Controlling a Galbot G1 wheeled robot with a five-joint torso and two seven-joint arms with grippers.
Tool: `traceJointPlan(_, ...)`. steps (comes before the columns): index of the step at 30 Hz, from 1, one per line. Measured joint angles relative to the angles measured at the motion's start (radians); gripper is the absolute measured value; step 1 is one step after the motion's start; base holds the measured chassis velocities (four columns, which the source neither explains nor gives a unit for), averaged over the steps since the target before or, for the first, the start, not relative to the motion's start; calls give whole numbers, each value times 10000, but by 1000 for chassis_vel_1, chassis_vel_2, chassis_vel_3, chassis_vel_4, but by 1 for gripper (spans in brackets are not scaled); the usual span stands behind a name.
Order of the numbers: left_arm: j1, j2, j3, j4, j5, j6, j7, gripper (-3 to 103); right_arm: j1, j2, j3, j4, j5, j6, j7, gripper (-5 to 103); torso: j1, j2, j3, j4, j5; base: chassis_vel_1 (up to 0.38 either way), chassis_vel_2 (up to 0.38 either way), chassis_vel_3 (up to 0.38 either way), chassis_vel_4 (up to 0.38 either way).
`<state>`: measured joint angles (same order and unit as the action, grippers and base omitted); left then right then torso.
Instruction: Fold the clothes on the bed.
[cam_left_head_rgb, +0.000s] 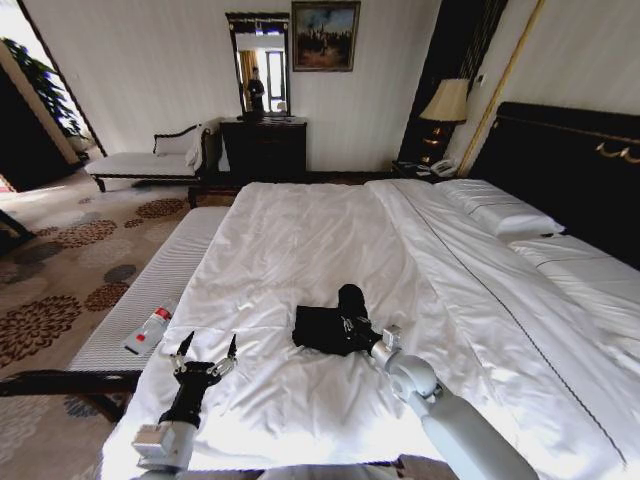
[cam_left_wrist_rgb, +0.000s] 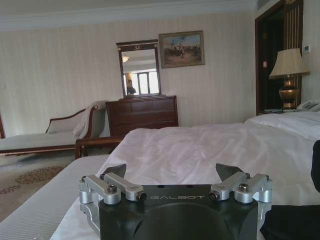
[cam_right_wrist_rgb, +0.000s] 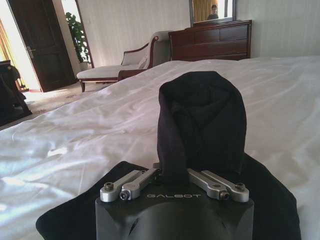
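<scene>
The clothes, a black T-shirt (cam_left_head_rgb: 322, 328), lie bunched in a small pile on the near middle of the bed's white duvet (cam_left_head_rgb: 300, 240). My right gripper (cam_left_head_rgb: 356, 328) is shut on a fold of the shirt, and that part stands up as a dark hump (cam_left_head_rgb: 351, 298). In the right wrist view the black cloth (cam_right_wrist_rgb: 200, 120) rises straight from between the pinched fingers (cam_right_wrist_rgb: 134, 184) of the right gripper (cam_right_wrist_rgb: 172, 176). My left gripper (cam_left_head_rgb: 207, 350) hovers open over the bed's near left corner, apart from the shirt. In the left wrist view the left gripper (cam_left_wrist_rgb: 171, 172) holds nothing, with the shirt (cam_left_wrist_rgb: 292, 222) off to one side.
A white-cushioned bench (cam_left_head_rgb: 160, 285) runs along the bed's left side with a red-and-white bottle (cam_left_head_rgb: 148, 330) on it. Pillows (cam_left_head_rgb: 500, 212) and a dark headboard (cam_left_head_rgb: 570, 165) are at the right. A chaise (cam_left_head_rgb: 150, 160), dresser (cam_left_head_rgb: 263, 148) and lamp (cam_left_head_rgb: 446, 103) line the far wall.
</scene>
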<state>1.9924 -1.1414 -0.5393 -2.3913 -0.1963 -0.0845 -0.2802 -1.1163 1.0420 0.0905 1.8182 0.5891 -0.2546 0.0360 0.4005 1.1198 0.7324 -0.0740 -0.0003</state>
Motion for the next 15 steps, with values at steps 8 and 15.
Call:
traceJointPlan(8, -1, 0, 0, 0, 0, -1, 0, 100, 375, 374, -535, -814, -266, 145, -23, 3, 0, 0, 1, -3, 1, 0, 0, 0, 0)
traceJointPlan(15, 0, 0, 0, 0, 0, -1, 0, 100, 356, 395, -620, -961, -476, 310, -136, 3, 0, 1, -1, -3, 2, 0, 0, 0, 0)
